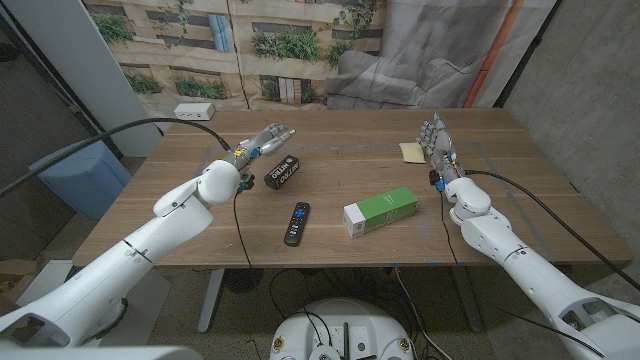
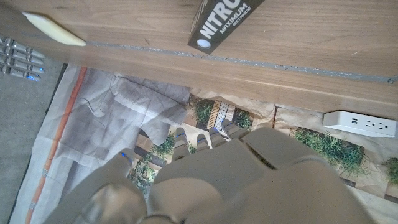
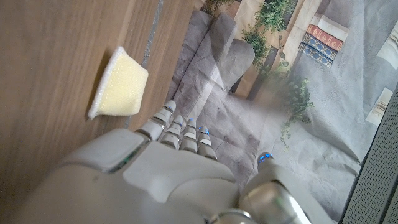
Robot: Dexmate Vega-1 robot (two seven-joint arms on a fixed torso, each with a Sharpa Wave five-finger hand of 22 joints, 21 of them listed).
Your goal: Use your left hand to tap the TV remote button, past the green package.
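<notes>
Wooden table [image 1: 340,200], brown, long edge toward the robot, holding the items listed from left to right.

White power strip [image 1: 194,111]: on the table, at its far left corner.

Left hand [image 1: 262,142]: above the far left part of the table, fingers extended and slightly apart, holding nothing. Seen from the left wrist view, the left hand [image 2: 217,180] has its fingers reaching out toward the backdrop beyond the table edge.

Black package [image 1: 283,172], white "NITRO" lettering: lies on the table just beside the left hand, on its near side.

TV remote [image 1: 296,222]: black, slim, lies lengthwise toward the robot near the table's middle, nearer than the black package and well apart from the left hand. Buttons face up.

Green package [image 1: 381,211], white end panel: lies on its side just right of the TV remote, not touching it.

Yellow sponge [image 1: 410,151]: on the far right part of the table, just left of the right hand.

Right hand [image 1: 441,148]: held edgewise above the table, fingers straight and close together, gripping nothing.
</notes>
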